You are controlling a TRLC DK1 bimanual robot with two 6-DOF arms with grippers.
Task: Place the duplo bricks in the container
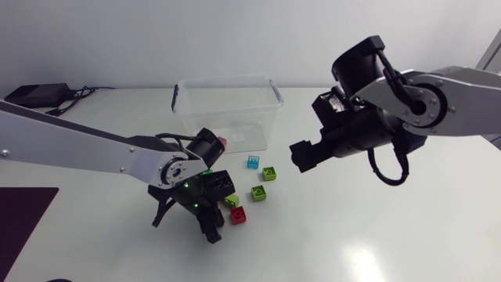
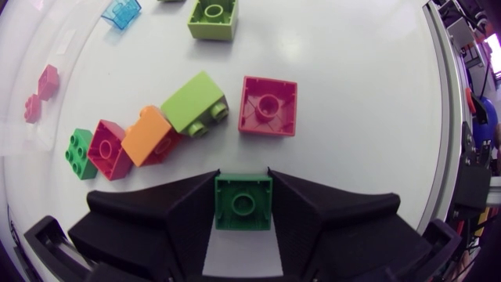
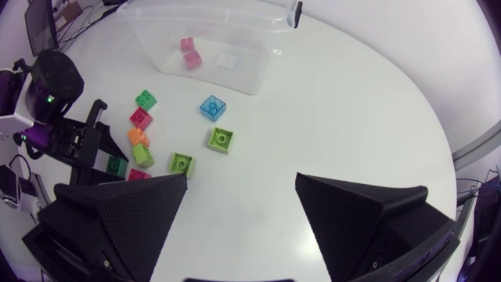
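My left gripper (image 2: 243,188) is low over the table, shut on a dark green brick (image 2: 243,201) with a finger on each side. Just ahead of it lie a red brick (image 2: 268,106), a lime brick (image 2: 196,103), an orange brick (image 2: 149,135), another red one (image 2: 108,149) and a small green one (image 2: 80,153). In the head view this gripper (image 1: 213,219) hides its brick. The clear container (image 1: 227,106) stands at the back with two pink bricks (image 3: 190,53) inside. My right gripper (image 3: 241,211) hangs open and empty above the table, to the right of the bricks.
A clear blue brick (image 1: 252,162) and two lime bricks (image 1: 269,173) (image 1: 258,193) lie between the container and the cluster. A dark mat (image 1: 19,215) lies at the table's left front. A black box with cables (image 1: 35,94) sits at the back left.
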